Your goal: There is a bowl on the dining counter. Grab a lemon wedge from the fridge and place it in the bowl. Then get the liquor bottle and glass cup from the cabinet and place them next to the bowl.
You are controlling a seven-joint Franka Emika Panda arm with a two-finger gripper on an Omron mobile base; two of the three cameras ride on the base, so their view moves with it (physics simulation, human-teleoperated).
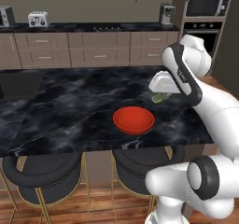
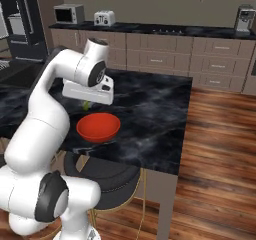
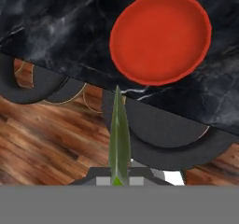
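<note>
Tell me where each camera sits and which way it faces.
Left base view: behind the arm's left, facing the dining counter; arm at right.
Right base view: behind its right, same counter; arm at left.
Hand view: on the hand, looking down at the red bowl; lemon wedge in the pincer.
All share the bowl.

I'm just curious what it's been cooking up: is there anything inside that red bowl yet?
Nothing yet. The red bowl looks bare inside, seen from above. The green lemon wedge is in the gripper, in the air short of the counter's near edge. The gripper's tips are hidden.
</note>
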